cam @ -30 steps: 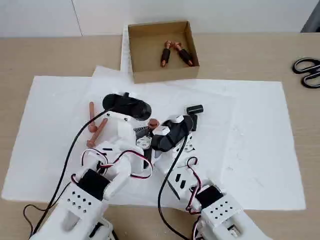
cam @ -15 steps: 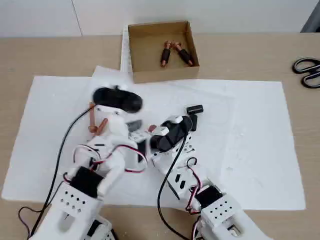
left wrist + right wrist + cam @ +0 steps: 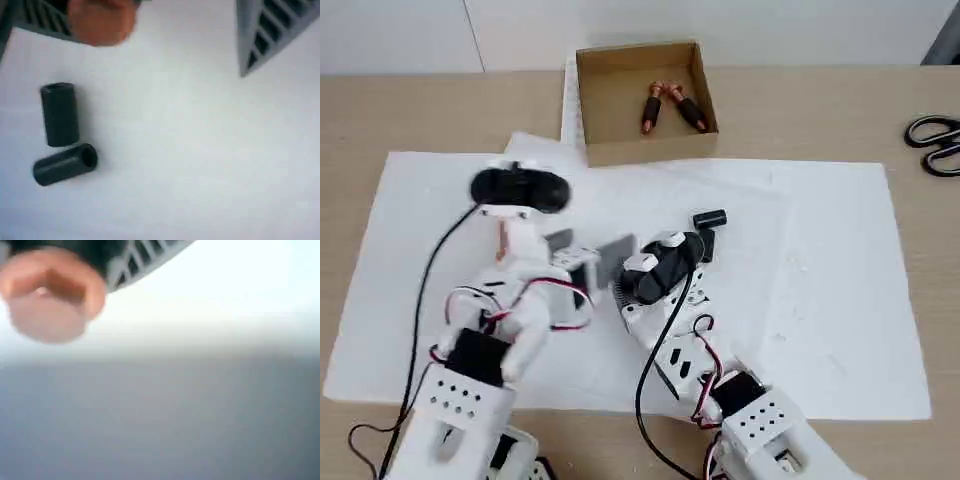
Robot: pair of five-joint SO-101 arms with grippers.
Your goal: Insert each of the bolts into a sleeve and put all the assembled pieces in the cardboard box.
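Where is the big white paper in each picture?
High view: the white paper spreads from the cardboard box toward the picture's bottom.
Left wrist view: it is the ground under the two black sleeves.
Right wrist view: it is the pale ground behind the orange bolt.
Shared landmark: the black sleeves, also in the high view.

No text, label, number or sign could be read anywhere, neither on the box [image 3: 650,150] in the upper middle of the high view nor on the sleeves [image 3: 60,120] at the left of the left wrist view.
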